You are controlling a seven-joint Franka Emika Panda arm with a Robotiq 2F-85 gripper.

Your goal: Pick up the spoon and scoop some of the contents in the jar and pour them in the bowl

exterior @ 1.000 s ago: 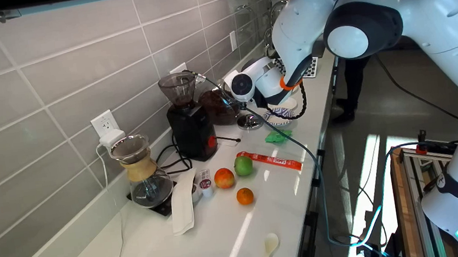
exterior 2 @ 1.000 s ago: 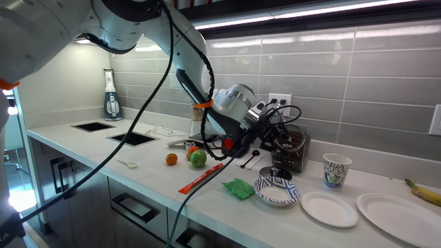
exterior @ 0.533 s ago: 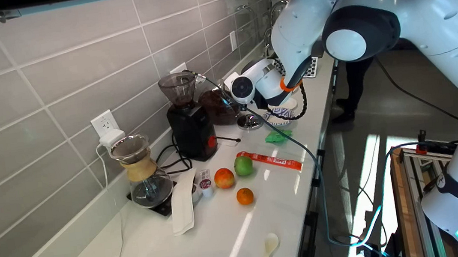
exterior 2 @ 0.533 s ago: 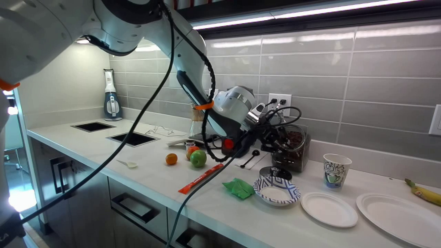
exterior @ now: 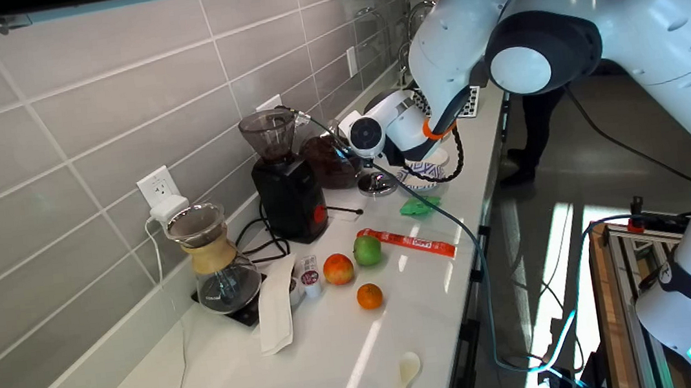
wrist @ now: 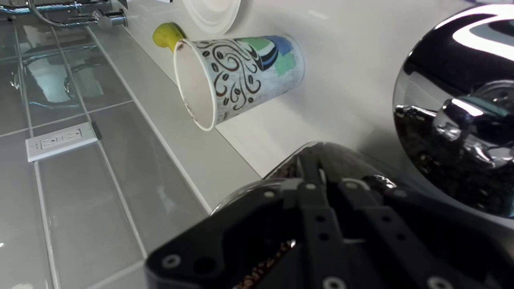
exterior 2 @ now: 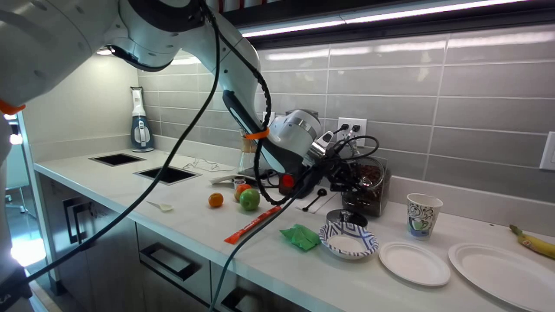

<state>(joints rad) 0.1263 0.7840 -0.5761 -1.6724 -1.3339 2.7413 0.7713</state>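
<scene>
At glass jar [exterior 2: 366, 204], hand [wrist: 318, 161] pinches narrow now, wider second ago. Anything caught? Cannot tell. Pale spoon [exterior: 409, 367] lies far off; scooping probably not begun.

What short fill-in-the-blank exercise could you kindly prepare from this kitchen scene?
The bowl stands ____ the green wrapper and the small plate.
The fruit nearest the pale spoon is coloured ____.
The paper cup stands ____, not tipped over.
The gripper by the jar is not open but ____.
Missing words: between; orange; upright; shut.
</scene>
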